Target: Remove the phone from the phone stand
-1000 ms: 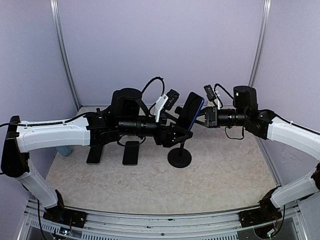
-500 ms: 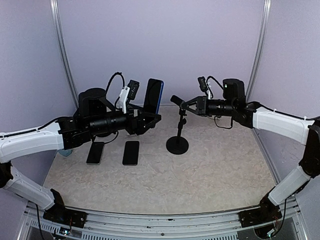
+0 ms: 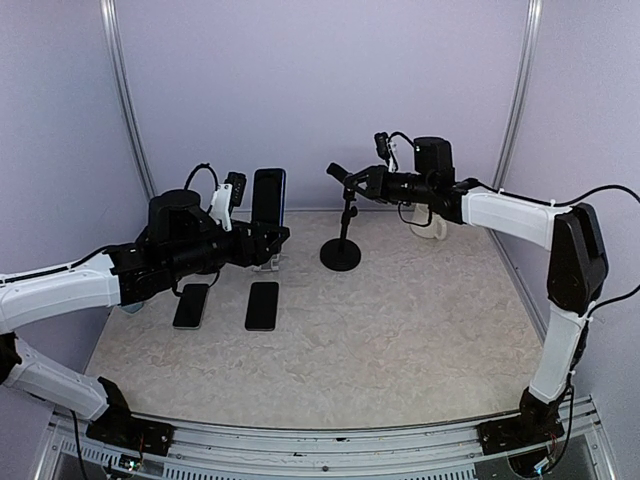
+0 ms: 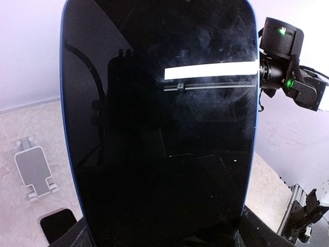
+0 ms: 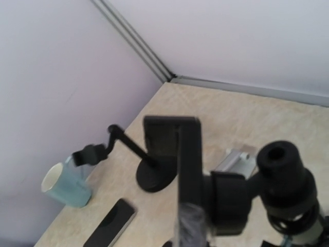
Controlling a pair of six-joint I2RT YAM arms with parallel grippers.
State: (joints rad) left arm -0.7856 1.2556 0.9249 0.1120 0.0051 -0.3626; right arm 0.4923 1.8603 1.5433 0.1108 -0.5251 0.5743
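Lavender walls enclose a marbled beige surface (image 3: 400, 340), viewed from above and behind the arms. Far left: a teal cup (image 5: 64, 188) beside the wall. Left of centre: the left claw (image 3: 262, 243), closed on the lower end of the phone (image 3: 268, 195) and holding it upright in the air, where its dark screen and blue edge fill the left wrist view. Lower in the frame, a first handset (image 3: 191, 305) and a second handset (image 3: 262, 305) lie flat, side by side. Centre: the phone stand (image 3: 341, 252), round base on the surface, its head carrying nothing and well apart from the phone. Right of centre: the right claw (image 3: 358, 183) at the stand's head, jaws nearly together; whether they pinch the head cannot be told. Progress, as judged: the removal itself looks complete — what remains, at most, is to set the phone down and let go.
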